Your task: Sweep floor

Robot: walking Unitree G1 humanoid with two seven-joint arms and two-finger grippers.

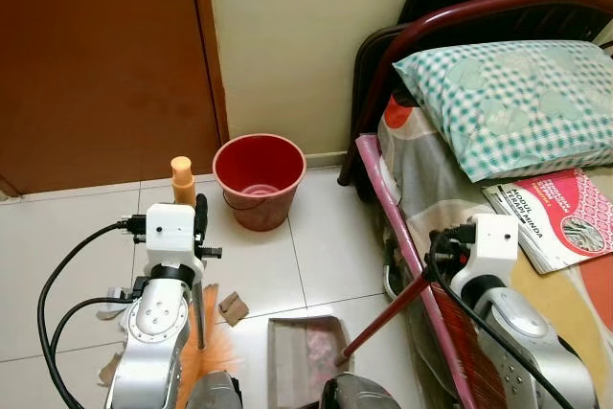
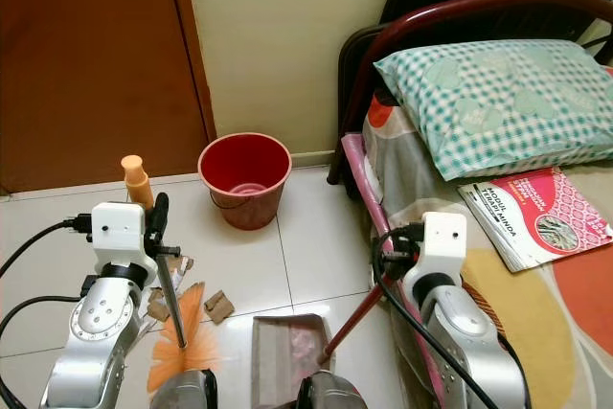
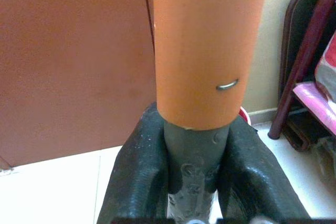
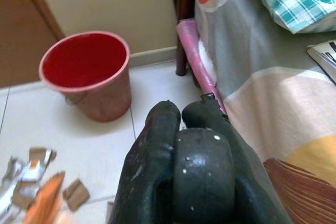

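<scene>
– down by its feet, see that grey dustpan [image 2: 287, 356] lying flat on the tiles? its red handle [image 2: 356, 318] runs up to the right gripper [image 4: 181, 129], whose fingers look pressed tight together around the top of it.

– and the other arm?

– left gripper [image 3: 191, 179] has both fingers pinching the broom handle [image 3: 202, 45], just under the orange sleeve. the broom stands nearly upright, and its orange bristles [image 2: 182, 337] fan out on the floor just left of the pan.

– so is the floor swept yet?

– not by my reckoning. brown paper scraps [image 2: 218, 306] lie on the tile between the bristles and the pan, with more scraps [image 4: 29, 174] further left. the pan looks to have a little pale stuff in it, though i can't tell what.

– and the red bucket [image 1: 259, 179]?

– sits by the wall, well apart from the pan, and looks empty. i'd call it early going: gathering, scooping and tipping all remain.
</scene>
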